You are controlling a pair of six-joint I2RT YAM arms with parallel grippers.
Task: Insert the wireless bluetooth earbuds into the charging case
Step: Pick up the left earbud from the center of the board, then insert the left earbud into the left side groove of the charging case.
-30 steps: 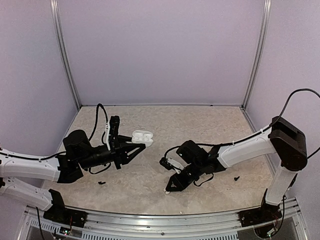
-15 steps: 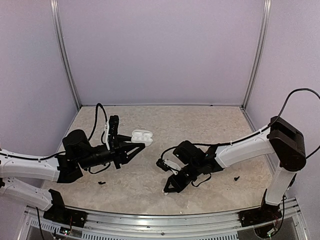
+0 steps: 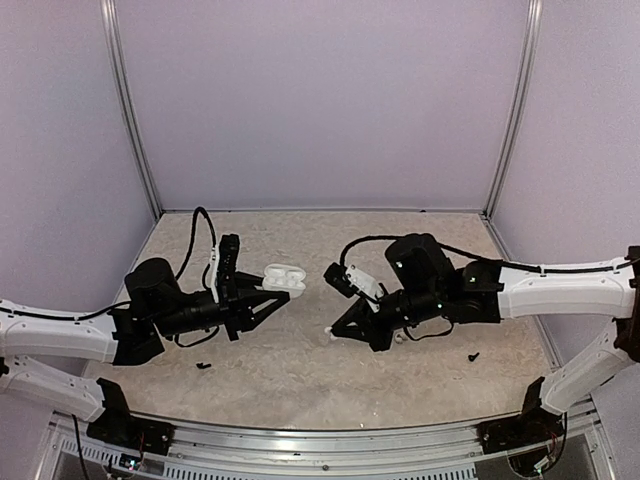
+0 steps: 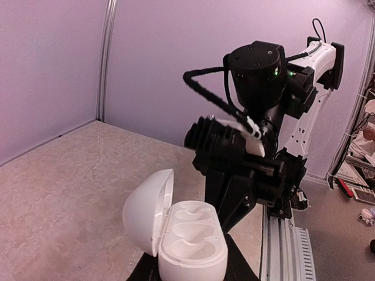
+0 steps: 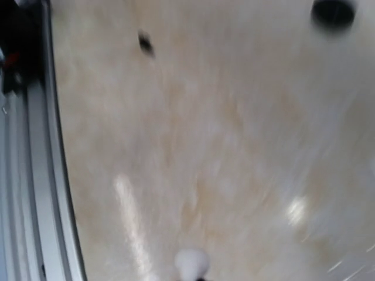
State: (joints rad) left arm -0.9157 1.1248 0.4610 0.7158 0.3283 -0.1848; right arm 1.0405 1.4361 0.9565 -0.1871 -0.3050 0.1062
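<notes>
Open-lidded charging case [image 4: 188, 241] pinched by the left fingers [image 3: 272, 296], white earbud [image 5: 191, 263] gripped between the closed right fingers [image 3: 343, 328], over the bench [image 3: 400, 240]

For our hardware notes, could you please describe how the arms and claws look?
The left arm and right arm have white links and bulky black joints. The left claw and right claw are black and tapered. A black cable loops to each wrist. Green lights show on a right-arm joint.
</notes>
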